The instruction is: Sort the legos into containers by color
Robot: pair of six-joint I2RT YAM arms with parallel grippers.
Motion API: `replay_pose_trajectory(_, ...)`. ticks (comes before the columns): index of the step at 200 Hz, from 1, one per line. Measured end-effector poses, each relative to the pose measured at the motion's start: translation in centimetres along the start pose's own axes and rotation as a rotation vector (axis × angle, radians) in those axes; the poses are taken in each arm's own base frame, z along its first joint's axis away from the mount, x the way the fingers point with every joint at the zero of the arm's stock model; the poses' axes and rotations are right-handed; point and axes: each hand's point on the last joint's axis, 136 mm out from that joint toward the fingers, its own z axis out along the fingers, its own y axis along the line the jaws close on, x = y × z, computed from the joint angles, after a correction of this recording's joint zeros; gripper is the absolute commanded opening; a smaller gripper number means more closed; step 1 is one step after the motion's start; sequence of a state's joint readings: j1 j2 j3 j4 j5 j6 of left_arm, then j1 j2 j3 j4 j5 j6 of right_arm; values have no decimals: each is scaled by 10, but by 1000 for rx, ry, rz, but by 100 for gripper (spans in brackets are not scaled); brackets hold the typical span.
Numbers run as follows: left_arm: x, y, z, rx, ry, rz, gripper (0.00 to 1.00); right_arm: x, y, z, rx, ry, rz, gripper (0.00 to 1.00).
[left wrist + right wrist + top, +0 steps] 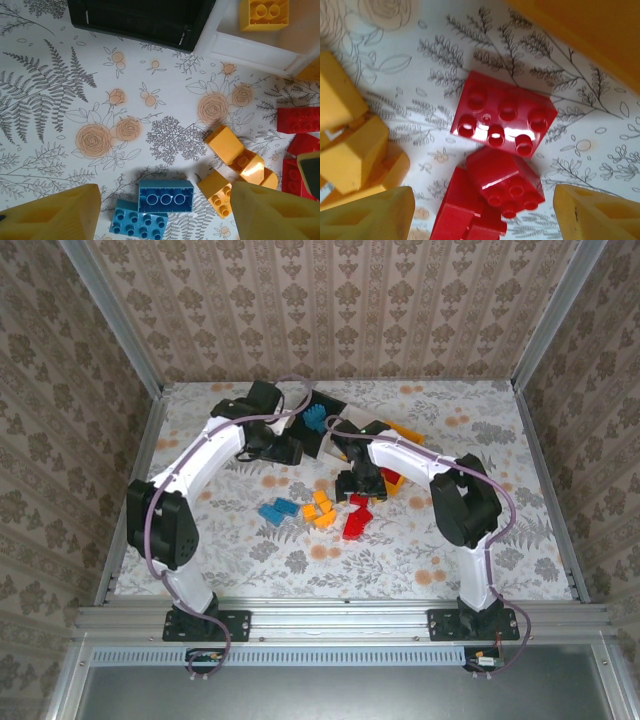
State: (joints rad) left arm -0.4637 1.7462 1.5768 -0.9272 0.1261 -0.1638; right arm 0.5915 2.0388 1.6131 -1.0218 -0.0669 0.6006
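Loose legos lie mid-table: blue bricks (278, 510), orange-yellow bricks (320, 508) and red bricks (357, 520). My left gripper (283, 450) hangs open above two blue bricks (165, 196), with nothing between its fingers; orange-yellow bricks (230, 145) lie to their right. The right gripper (358, 483) is open over a pile of three red bricks (507, 182), touching none of them. At the back stand the black bin (325, 405) with blue bricks inside, the white bin (260, 47) holding a yellow brick (263, 12), and the orange-yellow bin (405, 430).
The two arms reach close together near the table's middle. Metal rails and patterned walls close in the table on three sides. Orange-yellow bricks (350, 145) lie left of the red pile, and the orange-yellow bin's wall (590, 30) stands just beyond it.
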Motion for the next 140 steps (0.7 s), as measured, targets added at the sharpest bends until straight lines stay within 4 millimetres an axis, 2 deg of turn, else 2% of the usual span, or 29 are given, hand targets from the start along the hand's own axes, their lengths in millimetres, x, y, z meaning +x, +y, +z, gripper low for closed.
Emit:
replay_pose_trajectory(71,3,2,-21,-20,-27,6,71,-17,4,9,-8,-65,133,74)
replay_pose_trajectory(140,7,2,-20,-22,-15,4,72,-21,-4,17,34,-87,184,73)
